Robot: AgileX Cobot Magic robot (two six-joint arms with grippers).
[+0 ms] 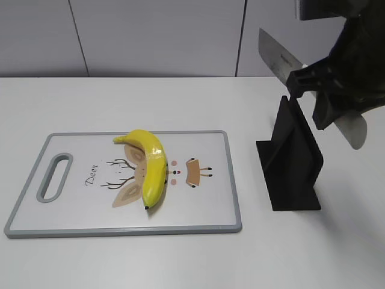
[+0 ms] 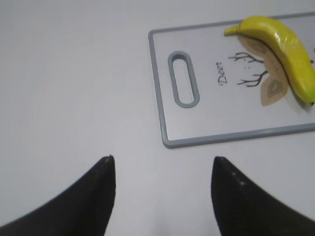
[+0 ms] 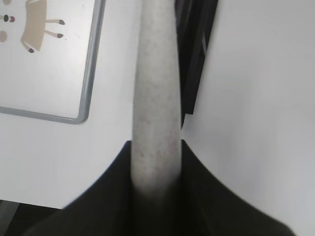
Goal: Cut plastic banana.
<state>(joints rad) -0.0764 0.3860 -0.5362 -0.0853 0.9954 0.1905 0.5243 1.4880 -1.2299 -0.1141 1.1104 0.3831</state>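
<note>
I hold the knife (image 1: 283, 57) in the right jaws, left jaws wide, banana (image 1: 151, 165) still uncut.

**Whole banana on the board, knife held aloft**

The plastic banana (image 1: 151, 169) is bright yellow and glossy, uncut, lying on its side across the middle of the cutting board (image 1: 78, 218) — a white board with a grey rim, a handle slot at its left end and a deer drawing with the word "Deer" printed on it. The banana curves from its stem tip at the upper left down to a dark-tipped end nearer the front edge, covering part of the deer's face.

The knife (image 1: 277, 58) is raised above the table at the far right — grey blade pointing up and left, pale speckled handle (image 3: 154, 113) angled down and right.
</note>
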